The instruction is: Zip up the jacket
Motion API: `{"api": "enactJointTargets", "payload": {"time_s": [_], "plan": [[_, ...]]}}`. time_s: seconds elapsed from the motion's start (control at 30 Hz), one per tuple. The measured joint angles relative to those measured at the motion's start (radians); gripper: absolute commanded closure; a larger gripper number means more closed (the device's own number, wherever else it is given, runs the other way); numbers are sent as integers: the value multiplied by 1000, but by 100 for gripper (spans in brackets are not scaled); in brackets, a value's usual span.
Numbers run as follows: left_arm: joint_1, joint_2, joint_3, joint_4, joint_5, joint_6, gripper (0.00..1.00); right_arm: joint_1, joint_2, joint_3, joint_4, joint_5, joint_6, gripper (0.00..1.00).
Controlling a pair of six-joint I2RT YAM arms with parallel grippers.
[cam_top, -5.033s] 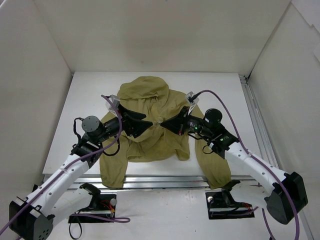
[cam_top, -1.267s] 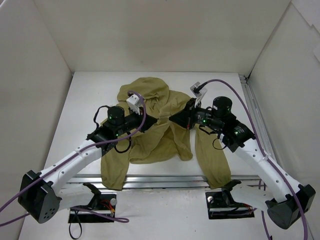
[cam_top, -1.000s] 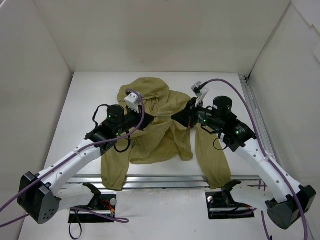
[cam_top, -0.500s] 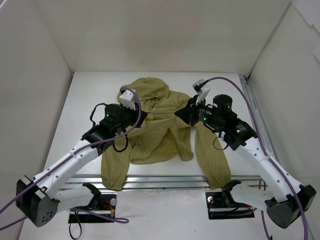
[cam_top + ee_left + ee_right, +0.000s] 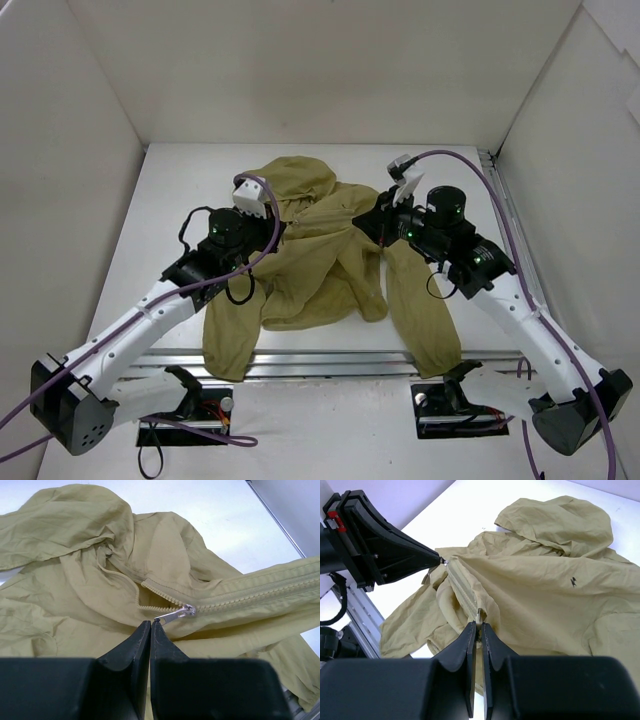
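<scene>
Biggest thing first: the white table, with the olive jacket spread over the middle of it. The hood points to the far side, and the right sleeve droops over the near edge. The front is bunched up and lifted a bit between the two arms.

The left gripper has its fingers squeezed together with basically no gap, and it's pinching the tip of the little silver pull tab. The right gripper is clamped tight too, holding the edge of the jacket right on the zipper band, so the fabric runs taut between the two.

The zipper looks meshed on the stretch to the right of the slider in the left wrist view. On the other side, toward the hood, the two rows of teeth split apart. There's also a tiny dark logo on the chest, which only really shows up from the right wrist.
</scene>
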Motion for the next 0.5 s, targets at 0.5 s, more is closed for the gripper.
{"api": "enactJointTargets", "payload": {"time_s": [0.5], "plan": [[18,-30,0,-21,-72,-5,100,-2,0,30,-17,34,-24,100]]}}
